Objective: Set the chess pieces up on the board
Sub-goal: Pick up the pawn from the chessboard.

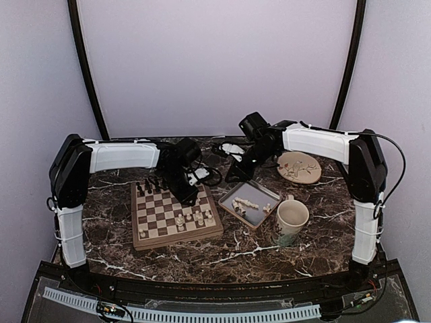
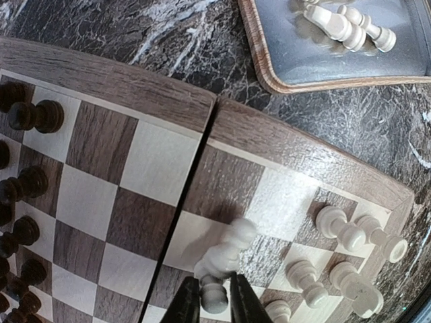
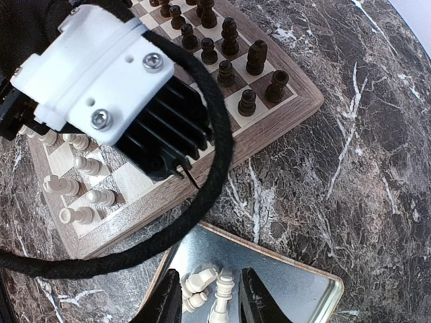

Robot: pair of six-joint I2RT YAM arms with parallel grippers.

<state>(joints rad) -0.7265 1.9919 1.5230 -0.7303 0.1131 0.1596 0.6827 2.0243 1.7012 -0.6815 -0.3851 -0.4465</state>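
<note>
On the table: we've got the board [image 1: 176, 241] left of centre, a grey tray [image 1: 266, 195] just right of it, and a mug [image 1: 291, 219] by the tray's near corner.
Left gripper [image 2: 214, 301]: clamped on a cream piece [image 2: 229, 249], which looks tilted and blurred to us, over squares beside the board's centre fold.
Cream pieces [image 2: 340, 229]: we see several standing at the board's near right corner, more lying in the tray.
Dark pieces [image 3: 229, 40]: ranked along the far side.
Right gripper [image 3: 207, 296]: jaws apart above the tray's heap, gripping nothing.
</note>
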